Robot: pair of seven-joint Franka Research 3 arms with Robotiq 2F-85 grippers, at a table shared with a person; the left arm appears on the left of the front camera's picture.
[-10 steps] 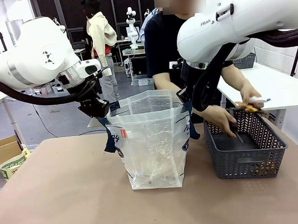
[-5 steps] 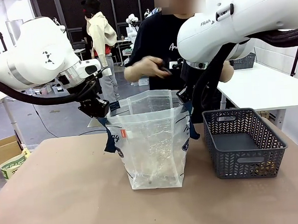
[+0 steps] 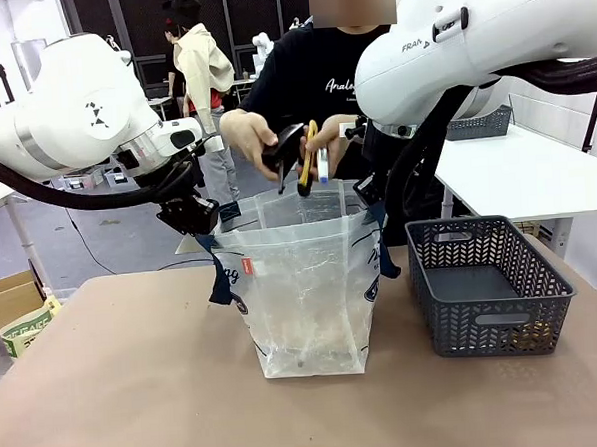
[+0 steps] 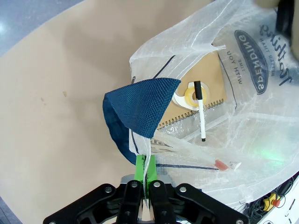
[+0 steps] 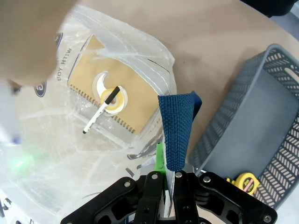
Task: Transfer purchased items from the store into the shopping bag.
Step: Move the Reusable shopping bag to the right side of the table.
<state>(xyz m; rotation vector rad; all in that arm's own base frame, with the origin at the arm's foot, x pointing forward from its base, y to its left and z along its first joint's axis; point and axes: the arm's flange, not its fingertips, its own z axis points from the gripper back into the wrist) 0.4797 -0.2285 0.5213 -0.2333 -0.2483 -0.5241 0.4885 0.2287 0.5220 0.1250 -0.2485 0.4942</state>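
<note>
Pinching shopping bag (image 3: 307, 283) rim: left tool (image 3: 195, 219), right tool (image 3: 365, 192)

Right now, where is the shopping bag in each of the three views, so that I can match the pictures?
Front view: shopping bag stands upright mid-table, left of the grey basket.
Left wrist view: bag upper right, above the left hand pinching a navy handle.
Right wrist view: bag left half, beside the right hand pinching the other navy handle.
Shared landmark: the tan table.

White rounded arms (image 3: 72, 105), black cables (image 3: 427, 152), black screw-studded left gripper (image 4: 145, 169) and right gripper (image 5: 164, 168), green pads (image 4: 138, 170), person's black lettered T-shirt (image 3: 315, 67).
</note>
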